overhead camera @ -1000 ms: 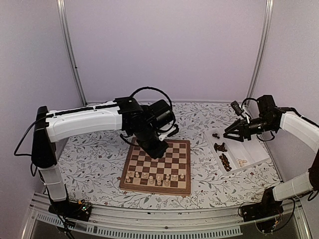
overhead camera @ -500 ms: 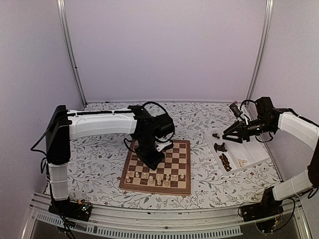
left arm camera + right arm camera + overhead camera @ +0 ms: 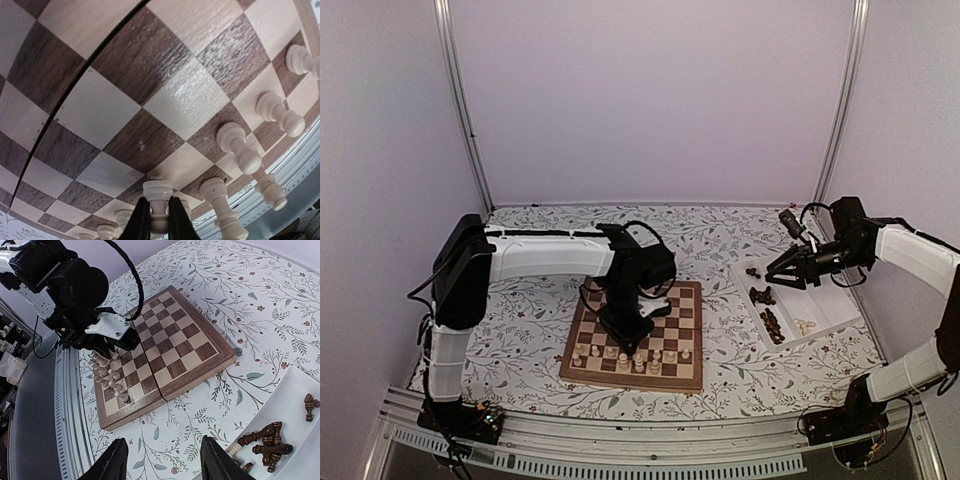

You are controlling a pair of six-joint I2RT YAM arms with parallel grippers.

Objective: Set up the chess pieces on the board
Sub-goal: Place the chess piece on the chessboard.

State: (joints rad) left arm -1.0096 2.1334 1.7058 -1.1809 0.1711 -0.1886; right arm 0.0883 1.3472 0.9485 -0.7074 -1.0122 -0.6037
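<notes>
Top external, table (image 3: 520,330): flat surface under a white cloth printed with grey leaf sprigs.
Top external, board (image 3: 682,318): square wooden slab of tan and dark brown checks with a reddish-brown border. It lies flat at the middle of the table.
Top external, pale chess pieces (image 3: 630,357): tiny turned cream figures, upright in a line along the board's near rows.
Top external, left claw (image 3: 623,343): black, pointing down over the board just behind that line; its jaws cannot be made out from here.
Top external, tray (image 3: 832,300): white, rectangular and shallow-walled, on the table right of the board and apart from it.
Top external, dark chess pieces (image 3: 770,322): small brown carved figures in loose clusters along the tray's left side, with a few cream ones beside them.
Top external, right claw (image 3: 778,275): black fingers spread, hanging above the tray's far left part.
Left wrist, left claw: two black fingers (image 3: 140,225) pressed onto a pale piece (image 3: 158,192), pinching its stem above a round, flat base.
Left wrist, board: grained, faintly glossy veneer squares crossed by a thin dark seam.
Left wrist, pale chess pieces: smooth, lathe-turned, ball-headed, standing on squares to the right.
Right wrist, right claw: jaws wide apart with nothing between them, the leafy cloth below.
Right wrist, dark chess pieces: lying on their sides in the tray's corner.
</notes>
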